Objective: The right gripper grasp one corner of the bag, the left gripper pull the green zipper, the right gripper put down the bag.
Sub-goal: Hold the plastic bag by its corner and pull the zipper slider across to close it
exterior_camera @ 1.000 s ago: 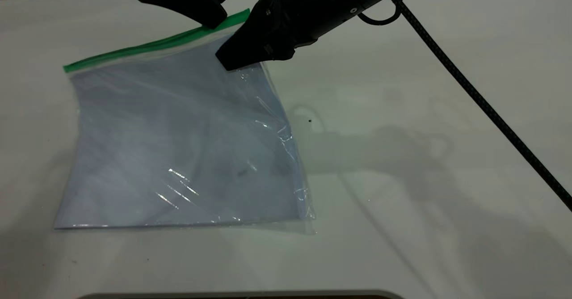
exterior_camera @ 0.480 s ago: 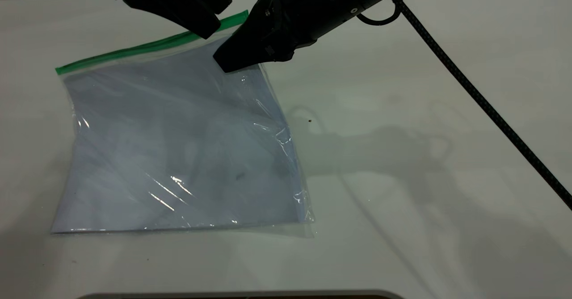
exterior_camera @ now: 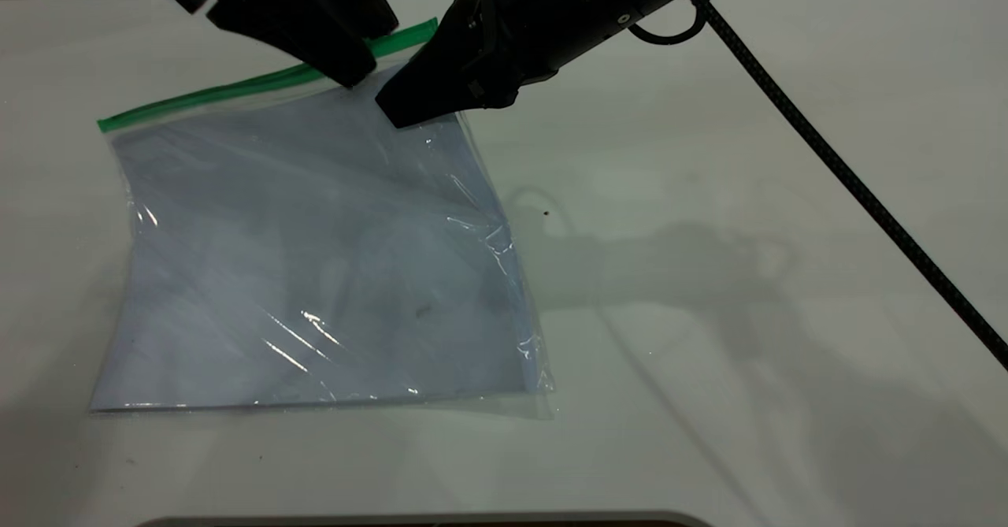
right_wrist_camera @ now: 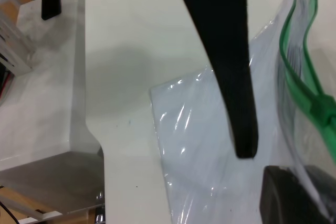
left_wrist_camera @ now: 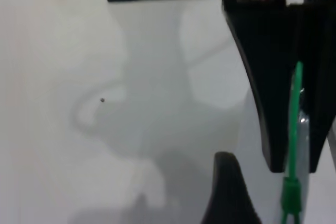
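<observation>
The bag (exterior_camera: 315, 259), clear with white sheets inside, lies on the white table (exterior_camera: 748, 196). Its far right corner is lifted. My right gripper (exterior_camera: 398, 111) is shut on that corner; in the right wrist view one finger (right_wrist_camera: 239, 87) lies over the plastic (right_wrist_camera: 199, 140). The green zipper (exterior_camera: 236, 90) runs along the far edge. My left gripper (exterior_camera: 346, 74) is open around it, the strip (left_wrist_camera: 295, 108) passing between its fingers (left_wrist_camera: 262, 108), with the slider tab (left_wrist_camera: 290, 192) just past their tips. Near the held corner the strip (right_wrist_camera: 294, 51) gapes open.
The right arm's braided cable (exterior_camera: 827, 157) slants across the table's right half. A small dark speck (exterior_camera: 546, 213) lies right of the bag. The table's front edge has a curved cutout (exterior_camera: 417, 517). A lower white stand (right_wrist_camera: 47, 103) sits beyond the table edge.
My left gripper has moved a little across the green zipper. The bag's left end shifted slightly left. The right gripper has held still with the corner.
</observation>
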